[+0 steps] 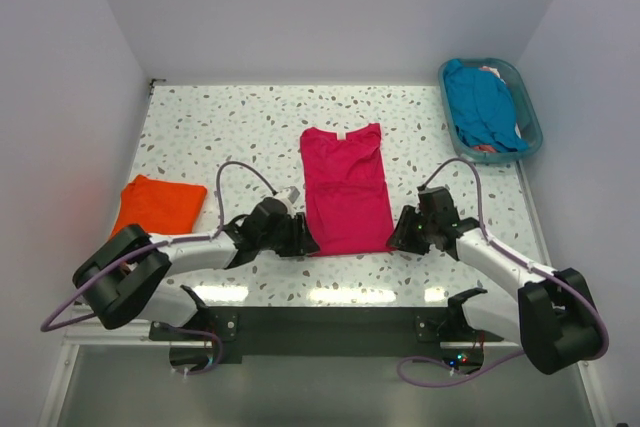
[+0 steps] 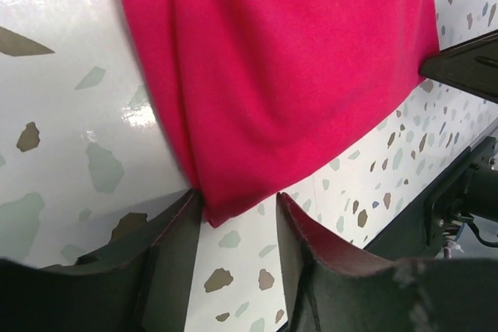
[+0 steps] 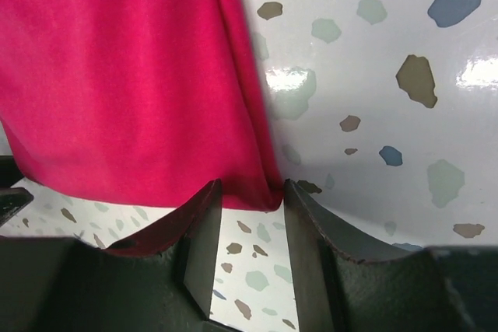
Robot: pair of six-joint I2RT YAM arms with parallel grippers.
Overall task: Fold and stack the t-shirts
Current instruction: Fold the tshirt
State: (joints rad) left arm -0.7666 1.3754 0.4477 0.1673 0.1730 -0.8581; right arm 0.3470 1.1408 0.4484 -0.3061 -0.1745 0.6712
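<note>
A hot pink t-shirt [image 1: 345, 192] lies flat mid-table, its sleeves folded in, neck at the far end. My left gripper [image 1: 305, 240] sits at its near left corner and my right gripper [image 1: 402, 232] at its near right corner. In the left wrist view the pink t-shirt [image 2: 296, 75] ends in a corner between the tips of my open left gripper [image 2: 240, 209]. In the right wrist view the pink t-shirt [image 3: 117, 75] has its corner just inside my open right gripper [image 3: 250, 196]. An orange t-shirt [image 1: 158, 205] lies folded at the left. A teal blue t-shirt [image 1: 482, 105] fills the basket, with a salmon-red scrap [image 1: 484, 148] under it.
The teal plastic basket [image 1: 531, 117] stands at the far right corner. The speckled table [image 1: 230, 127] ends in a dark front edge just behind both grippers. White walls close in the left, right and far sides.
</note>
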